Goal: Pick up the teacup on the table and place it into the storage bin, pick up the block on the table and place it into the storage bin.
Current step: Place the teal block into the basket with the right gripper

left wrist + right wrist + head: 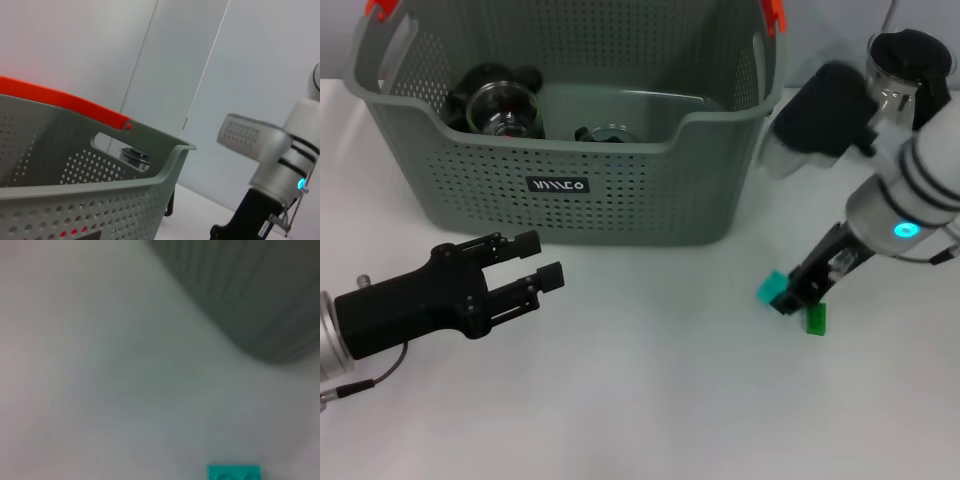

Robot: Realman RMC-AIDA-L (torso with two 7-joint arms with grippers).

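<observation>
A smooth white matte table top fills the foreground — behind it, plain pale grey wall panels rise.

A white table fills the foreground. At its far right edge stands 1 glass jar with a black lid, upright. 1 small green block lies on the tabletop, well apart from the jar. Pale wall panels rise behind.

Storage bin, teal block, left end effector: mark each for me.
storage bin (pixel 620 205), head view, front perforated wall beside the black label.
teal block (pixel 772 289), head view, its top face on the table.
left end effector (pixel 542 262), head view, midway between its two fingertips.
</observation>
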